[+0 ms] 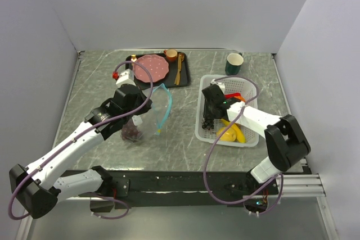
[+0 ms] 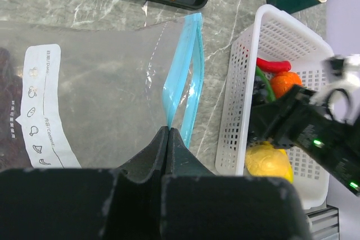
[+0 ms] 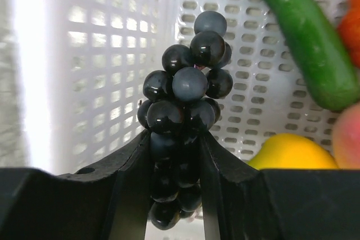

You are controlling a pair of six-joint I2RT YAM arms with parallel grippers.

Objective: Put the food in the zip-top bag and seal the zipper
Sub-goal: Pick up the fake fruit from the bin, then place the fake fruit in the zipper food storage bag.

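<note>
The clear zip-top bag point(image 2: 101, 82) is held upright on the table with its mouth gaping towards the basket. My left gripper point(image 2: 169, 130) is shut on the upper edge of the teal zipper point(image 2: 188, 66). A dark purple cluster point(image 1: 132, 131) lies inside the bag. My right gripper point(image 3: 175, 139) is down in the white mesh basket point(image 2: 236, 111), shut on a bunch of dark grapes point(image 3: 185, 88). A yellow lemon point(image 2: 267, 161), an orange fruit point(image 2: 286, 82), a red chili point(image 2: 275, 66) and a green vegetable point(image 3: 304, 37) also lie in the basket.
A black tray point(image 1: 188, 74) at the back holds a pink plate point(image 1: 152, 68), gold cutlery point(image 1: 179, 68) and a small orange cup point(image 1: 171, 55). A dark green cup point(image 1: 234, 63) stands behind the basket. Grey walls close in both sides.
</note>
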